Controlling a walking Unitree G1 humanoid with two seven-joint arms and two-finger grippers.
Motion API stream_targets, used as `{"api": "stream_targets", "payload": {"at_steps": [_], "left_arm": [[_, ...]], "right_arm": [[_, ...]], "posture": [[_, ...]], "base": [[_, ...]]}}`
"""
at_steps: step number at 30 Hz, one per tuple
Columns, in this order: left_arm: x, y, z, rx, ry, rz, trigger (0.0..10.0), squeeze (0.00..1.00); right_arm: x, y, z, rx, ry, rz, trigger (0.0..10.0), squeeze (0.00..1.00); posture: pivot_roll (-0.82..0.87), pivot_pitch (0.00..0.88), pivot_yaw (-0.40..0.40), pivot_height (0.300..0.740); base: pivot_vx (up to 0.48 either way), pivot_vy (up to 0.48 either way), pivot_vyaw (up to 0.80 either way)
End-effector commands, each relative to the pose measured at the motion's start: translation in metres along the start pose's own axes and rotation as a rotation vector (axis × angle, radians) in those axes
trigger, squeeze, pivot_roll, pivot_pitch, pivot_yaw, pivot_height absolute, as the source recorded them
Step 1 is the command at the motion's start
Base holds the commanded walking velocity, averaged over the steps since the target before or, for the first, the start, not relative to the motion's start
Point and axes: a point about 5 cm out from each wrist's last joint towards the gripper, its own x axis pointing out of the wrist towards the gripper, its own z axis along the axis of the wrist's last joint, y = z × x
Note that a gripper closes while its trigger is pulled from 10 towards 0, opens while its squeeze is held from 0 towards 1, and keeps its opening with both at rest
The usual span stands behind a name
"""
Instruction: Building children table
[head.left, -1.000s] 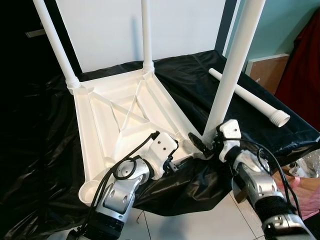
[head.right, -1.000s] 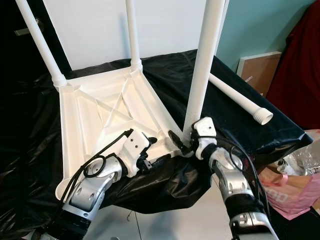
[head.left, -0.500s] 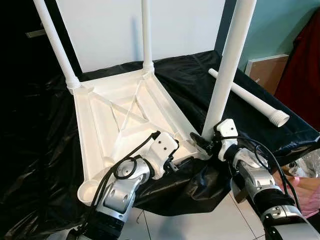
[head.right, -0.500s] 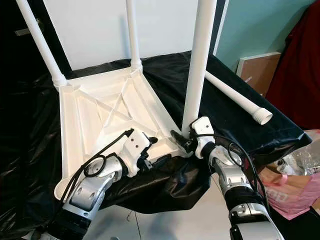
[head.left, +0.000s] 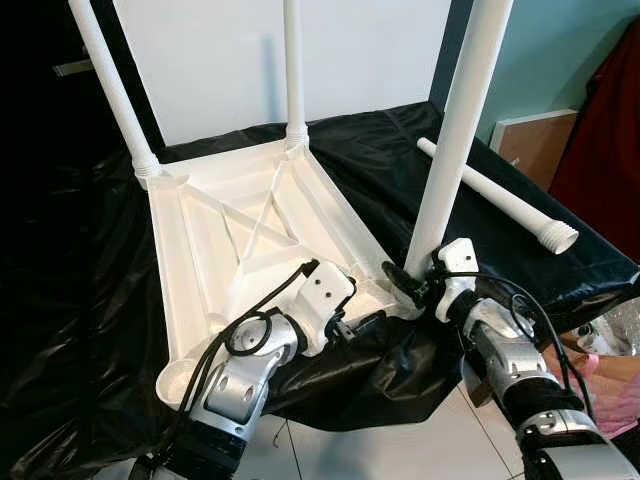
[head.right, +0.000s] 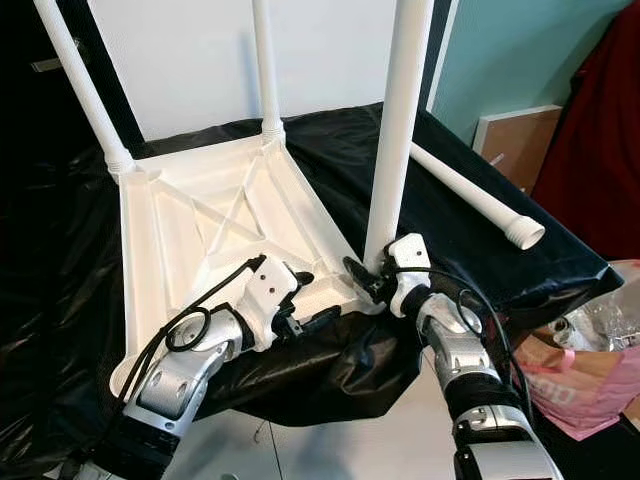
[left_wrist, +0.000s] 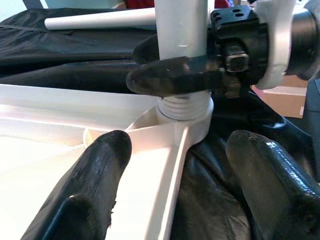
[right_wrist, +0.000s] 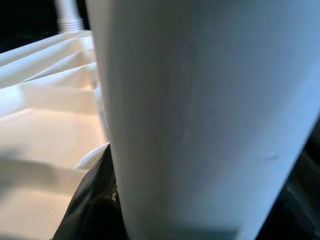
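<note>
Both head views look forward and down from above onto the upturned white table top (head.left: 250, 235) lying on the black-covered desk (head.left: 380, 170), with the right eye view set slightly to one side of the left. The left wrist view sits low and close, looking along its two black fingers (left_wrist: 87, 190) at the table top's near corner, where the upright leg (left_wrist: 182, 45) stands. The right wrist view is pressed very near that same leg (right_wrist: 200, 115), with the table top behind it.
</note>
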Motion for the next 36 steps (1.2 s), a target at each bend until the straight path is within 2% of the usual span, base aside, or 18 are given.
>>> {"api": "stream_targets", "payload": {"at_steps": [1,6,8,10,11,13,16,17,18,21,29,30,31,36], "left_arm": [[0.000,0.001,-0.002,-0.008,0.014,0.022,10.0,0.00],[0.000,0.000,-0.003,-0.013,0.017,0.022,10.0,0.00],[-0.001,-0.001,-0.004,-0.020,0.020,0.021,10.0,0.00],[-0.002,-0.002,-0.005,-0.020,0.021,0.021,10.0,0.00],[-0.003,-0.002,-0.006,-0.023,0.026,0.023,10.0,0.00],[-0.003,-0.002,-0.006,-0.023,0.026,0.023,10.0,0.00],[-0.005,-0.002,-0.007,-0.025,0.029,0.030,10.0,0.00],[-0.005,-0.002,-0.007,-0.025,0.029,0.030,10.0,0.00],[-0.005,-0.001,-0.007,-0.027,0.028,0.036,10.0,0.00],[-0.005,0.000,-0.006,-0.028,0.027,0.037,10.0,0.00],[-0.006,0.003,-0.007,-0.023,0.033,0.046,10.0,0.00],[-0.006,0.004,-0.007,-0.023,0.034,0.052,10.0,0.00],[-0.007,0.005,-0.007,-0.023,0.034,0.057,10.0,0.00],[-0.007,0.007,-0.006,-0.021,0.034,0.068,10.0,0.00]], "right_arm": [[-0.008,0.000,-0.019,0.044,0.084,-0.112,10.0,0.00],[-0.009,0.003,-0.025,0.048,0.105,-0.225,10.0,0.00],[-0.012,0.006,-0.028,0.072,0.097,-0.370,10.0,0.00],[-0.012,0.006,-0.027,0.073,0.089,-0.401,10.0,0.00],[-0.013,0.011,-0.027,0.080,0.084,-0.475,10.0,0.00],[-0.013,0.011,-0.027,0.080,0.084,-0.475,10.0,0.00],[-0.010,0.021,-0.029,0.129,0.087,-0.561,10.0,0.00],[-0.010,0.021,-0.029,0.129,0.087,-0.561,10.0,0.00],[-0.005,0.029,-0.025,0.140,0.061,-0.536,10.0,0.00],[-0.003,0.032,-0.021,0.144,0.041,-0.521,10.0,0.00],[-0.005,0.031,-0.016,0.131,0.013,-0.533,10.0,0.00],[-0.006,0.032,-0.014,0.132,0.004,-0.525,10.0,0.69],[-0.006,0.033,-0.013,0.136,-0.008,-0.514,10.0,1.00],[-0.008,0.031,-0.011,0.124,-0.025,-0.500,10.0,1.00]], "posture": [[-0.07,0.000,0.008,0.740],[-0.07,0.000,0.005,0.740],[-0.06,0.000,0.002,0.740],[-0.06,0.000,0.002,0.740],[-0.06,0.000,-0.004,0.740],[-0.06,0.000,-0.004,0.740],[-0.06,0.000,-0.009,0.740],[-0.06,0.000,-0.009,0.740],[-0.07,0.000,-0.007,0.740],[-0.07,0.000,-0.007,0.740],[-0.06,0.000,-0.010,0.740],[-0.05,0.000,-0.010,0.740],[-0.05,0.000,-0.011,0.740],[-0.05,0.000,-0.013,0.740]], "base": [[0.000,0.000,0.00],[0.000,0.000,0.00],[0.000,0.000,0.00],[0.000,0.000,0.00],[0.000,0.000,0.00],[0.000,0.000,0.00],[0.000,0.000,0.00],[0.000,0.000,0.00],[0.000,0.000,0.00],[0.000,0.000,0.00],[0.000,0.000,0.00],[0.000,0.000,0.00],[0.000,0.000,0.00],[0.000,0.000,0.00]]}}
